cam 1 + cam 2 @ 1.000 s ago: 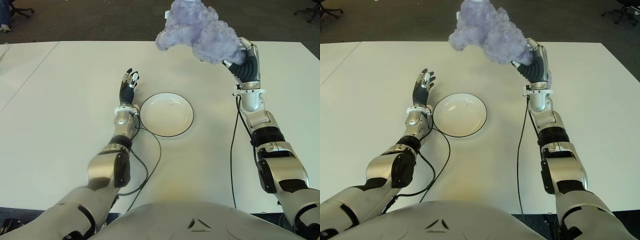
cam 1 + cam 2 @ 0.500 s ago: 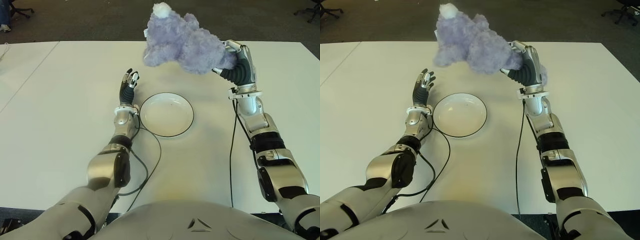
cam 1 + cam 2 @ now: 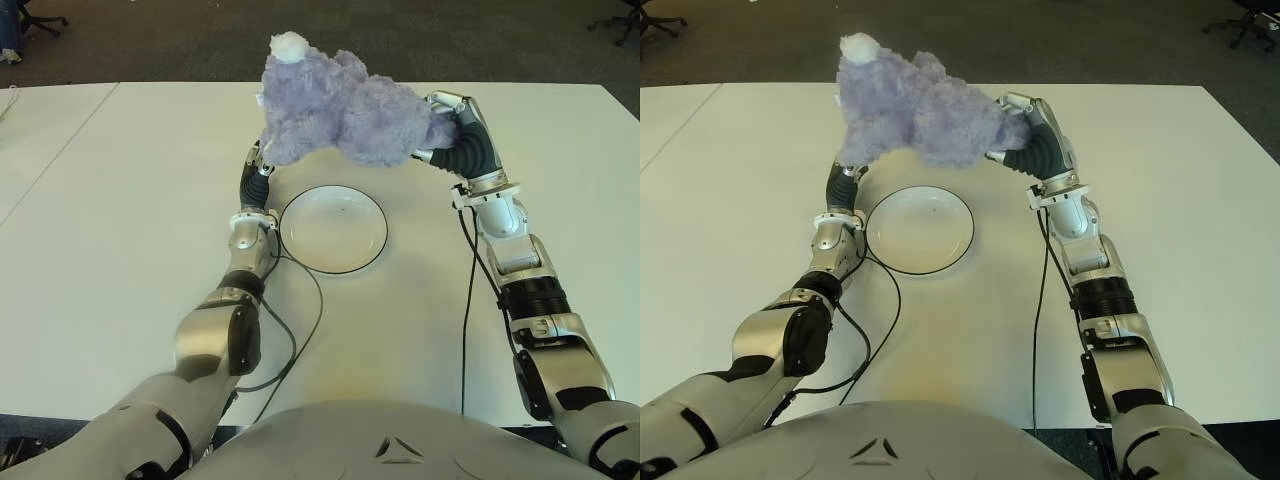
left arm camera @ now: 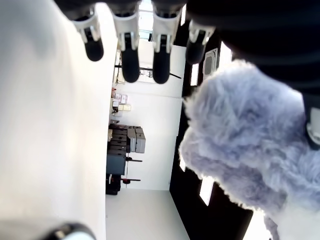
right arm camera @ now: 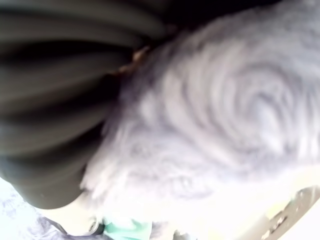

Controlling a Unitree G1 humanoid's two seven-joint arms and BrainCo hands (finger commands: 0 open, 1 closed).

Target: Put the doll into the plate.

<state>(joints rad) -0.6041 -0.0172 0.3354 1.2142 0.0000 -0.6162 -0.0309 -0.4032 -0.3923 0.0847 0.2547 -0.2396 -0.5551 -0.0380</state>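
My worry is the release: the doll (image 3: 345,115) is big and floppy beside the plate (image 3: 333,229), so if I let go early or off-centre it could flop over the rim onto the table (image 3: 120,230) — or drag across my left hand (image 4: 137,47). My right hand (image 3: 452,125) has its fingers clenched on one end of the doll, forearm raised and angled inward, holding it in the air beyond the plate's far edge. My left hand shows just left of the plate, fingers straight, holding nothing.
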